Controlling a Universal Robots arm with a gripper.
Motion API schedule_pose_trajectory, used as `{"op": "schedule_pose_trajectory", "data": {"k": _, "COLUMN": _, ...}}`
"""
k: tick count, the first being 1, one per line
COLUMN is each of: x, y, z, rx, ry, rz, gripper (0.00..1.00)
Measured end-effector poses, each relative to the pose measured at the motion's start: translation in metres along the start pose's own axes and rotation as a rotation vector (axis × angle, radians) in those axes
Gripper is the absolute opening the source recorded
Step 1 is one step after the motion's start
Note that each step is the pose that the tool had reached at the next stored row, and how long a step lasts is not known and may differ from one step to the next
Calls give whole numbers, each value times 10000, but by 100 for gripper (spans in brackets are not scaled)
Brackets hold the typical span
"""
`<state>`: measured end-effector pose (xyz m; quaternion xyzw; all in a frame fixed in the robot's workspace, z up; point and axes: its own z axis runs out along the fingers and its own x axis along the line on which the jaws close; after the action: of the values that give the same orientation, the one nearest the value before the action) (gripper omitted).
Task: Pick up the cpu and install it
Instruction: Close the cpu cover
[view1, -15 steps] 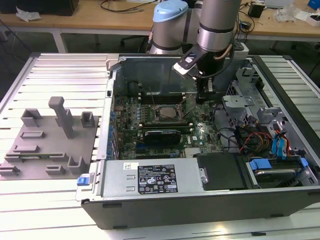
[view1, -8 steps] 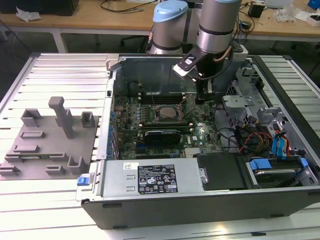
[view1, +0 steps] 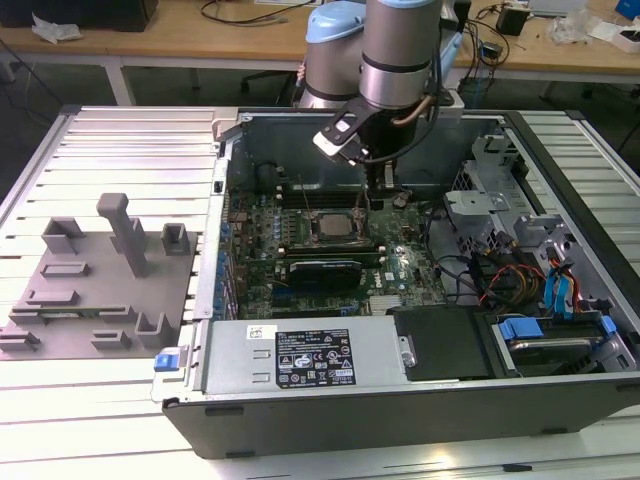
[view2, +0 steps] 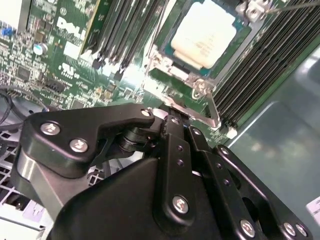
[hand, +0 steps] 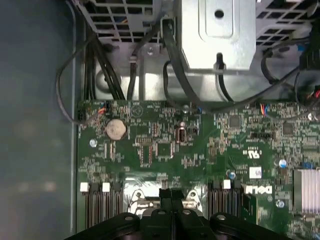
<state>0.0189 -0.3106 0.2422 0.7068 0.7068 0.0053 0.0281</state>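
The cpu (view1: 328, 228) lies flat in the black socket frame (view1: 329, 246) on the green motherboard (view1: 400, 265) inside the open computer case. Its silvery-white top (view2: 204, 34) is plain to see in the second wrist view. My gripper (view1: 377, 200) hangs low over the board, just to the exterior view's right of the socket. Both wrist views show its black fingers pressed together with nothing between them (hand: 171, 192) (view2: 175, 114). The tips sit close to the socket's metal lever (view2: 209, 107); I cannot tell if they touch it.
A grey fixture block (view1: 90, 290) lies on the table at the exterior view's left. Inside the case are the power supply (view1: 300, 355), a metal drive cage (view1: 490, 205), loose cables (view1: 500, 280) and memory slots (view2: 125, 30) beside the socket. Case walls (view1: 215, 240) enclose the board.
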Motion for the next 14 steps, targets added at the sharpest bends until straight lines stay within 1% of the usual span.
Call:
{"op": "schedule_pose_trajectory", "data": {"k": 1, "x": 0, "y": -33, "z": -2, "rx": -16, "ry": 0, "rz": 2, "gripper": 11}}
{"op": "schedule_pose_trajectory", "data": {"k": 2, "x": 0, "y": -51, "z": -2, "rx": -22, "ry": 2, "rz": 5, "gripper": 11}}
{"op": "schedule_pose_trajectory", "data": {"k": 4, "x": 0, "y": -68, "z": -3, "rx": -23, "ry": 2, "rz": 5, "gripper": 11}}
{"op": "schedule_pose_trajectory", "data": {"k": 5, "x": 0, "y": -87, "z": -4, "rx": -22, "ry": 2, "rz": 8, "gripper": 11}}
{"op": "schedule_pose_trajectory", "data": {"k": 10, "x": 0, "y": -95, "z": -4, "rx": -23, "ry": 2, "rz": 11, "gripper": 11}}
{"op": "schedule_pose_trajectory", "data": {"k": 11, "x": 0, "y": -95, "z": -4, "rx": -3, "ry": 3, "rz": 11, "gripper": 11}}
{"op": "schedule_pose_trajectory", "data": {"k": 12, "x": 1, "y": -95, "z": 0, "rx": 190, "ry": 3, "rz": 6, "gripper": 11}}
{"op": "schedule_pose_trajectory", "data": {"k": 13, "x": 0, "y": -95, "z": 2, "rx": 334, "ry": 2, "rz": 0, "gripper": 11}}
{"op": "schedule_pose_trajectory", "data": {"k": 14, "x": 0, "y": -95, "z": 1, "rx": 341, "ry": 0, "rz": 0, "gripper": 11}}
